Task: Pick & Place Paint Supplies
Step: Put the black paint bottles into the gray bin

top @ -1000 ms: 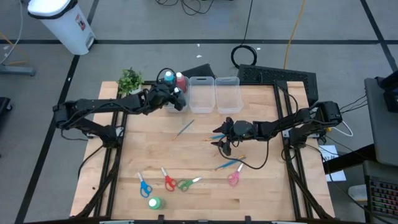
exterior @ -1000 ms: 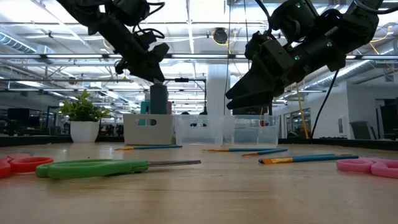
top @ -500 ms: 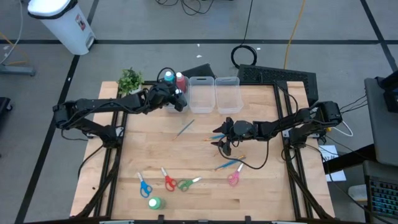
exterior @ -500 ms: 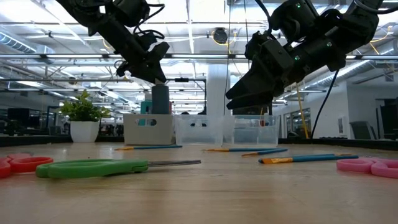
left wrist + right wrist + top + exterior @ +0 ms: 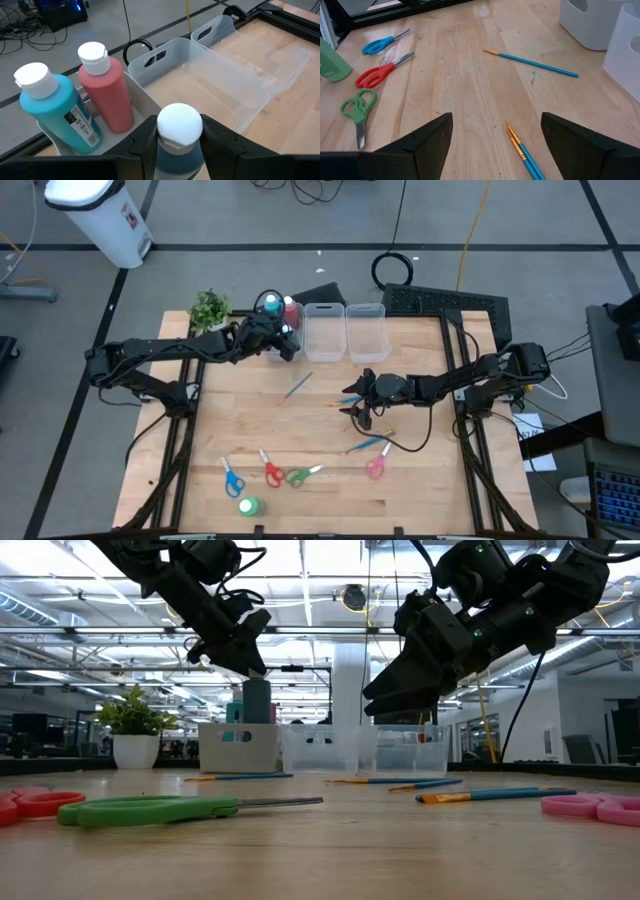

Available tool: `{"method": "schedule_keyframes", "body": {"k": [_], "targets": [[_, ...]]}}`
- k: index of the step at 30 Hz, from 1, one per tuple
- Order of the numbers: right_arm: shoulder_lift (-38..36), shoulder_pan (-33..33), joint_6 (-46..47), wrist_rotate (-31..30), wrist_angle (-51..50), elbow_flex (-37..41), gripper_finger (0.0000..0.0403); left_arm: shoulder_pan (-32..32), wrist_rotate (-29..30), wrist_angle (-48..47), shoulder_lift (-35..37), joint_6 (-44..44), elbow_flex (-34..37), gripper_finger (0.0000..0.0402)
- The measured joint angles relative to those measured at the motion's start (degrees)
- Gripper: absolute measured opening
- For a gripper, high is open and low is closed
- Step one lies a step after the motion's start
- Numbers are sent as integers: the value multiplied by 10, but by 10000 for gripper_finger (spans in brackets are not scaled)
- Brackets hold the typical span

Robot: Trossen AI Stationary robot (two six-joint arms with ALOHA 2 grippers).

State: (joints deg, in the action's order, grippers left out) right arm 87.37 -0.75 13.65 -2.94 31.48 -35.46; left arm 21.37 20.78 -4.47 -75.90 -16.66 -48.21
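- The left tool (image 5: 179, 150) is pinched on a dark blue paint bottle (image 5: 179, 145) with a white cap, held above the first clear bin (image 5: 145, 107) at the far edge of the desk (image 5: 320, 440), close to the far left corner.
- In that bin stand a blue paint bottle (image 5: 55, 112) and a pink-red paint bottle (image 5: 106, 92), side by side (both upright, white caps on).
- Two more clear bins (image 5: 344, 330) sit next along the far edge, towards the right.
- A small potted plant (image 5: 209, 308) stands at the far left corner.
- The right tool (image 5: 362, 412) hangs over the middle of the desk, nearer the right edge, its fingers (image 5: 427, 137) spread wide with nothing between them.
- Thin blue brushes lie nearby: one (image 5: 532, 62) alone towards the bins, a pair (image 5: 522, 150) just under the right tool.
- Near the front edge lie blue scissors (image 5: 231, 478), red scissors (image 5: 270, 470) and green scissors (image 5: 300, 474) in a row, with pink scissors (image 5: 377, 465) farther right.
- A green paint bottle (image 5: 248, 506) stands at the front edge, just beside the blue scissors.
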Motion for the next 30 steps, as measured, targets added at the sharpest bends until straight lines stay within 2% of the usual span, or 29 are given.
{"method": "schedule_keyframes", "body": {"k": [14,22,30], "targets": [[0,0,0,0,0,0,293,0,0,2,-1,3,0,132],[0,0,0,-2,0,0,293,1,-12,45,-49,24,1,133],[0,0,0,-1,0,0,293,5,-15,52,-53,25,1,134]]}}
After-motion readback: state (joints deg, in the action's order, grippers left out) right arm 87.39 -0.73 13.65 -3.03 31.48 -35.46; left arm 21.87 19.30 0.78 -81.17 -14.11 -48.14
